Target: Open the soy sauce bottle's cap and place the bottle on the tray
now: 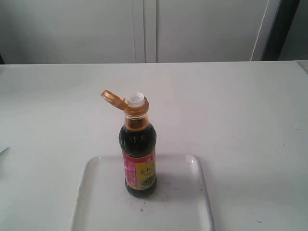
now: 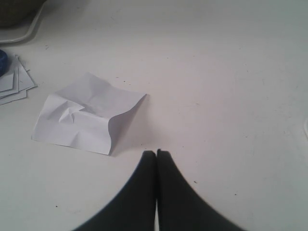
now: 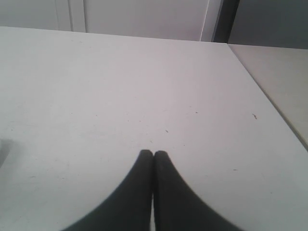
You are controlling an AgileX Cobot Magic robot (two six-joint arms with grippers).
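Nearest the lens lay the large white translucent plastic tray at lower centre of the exterior frame, carrying upright the small clear soy sauce bottle, amber flip cap open: probably rigid, smooth, top-heavy, best gripped around its body; both black pincers hung pressed together, empty, over the white table.

The large flat white translucent plastic tray runs off the exterior view's lower edge. In the left wrist view, a blue round object and stacked white paper sheets are cropped at the edge, unidentifiable.
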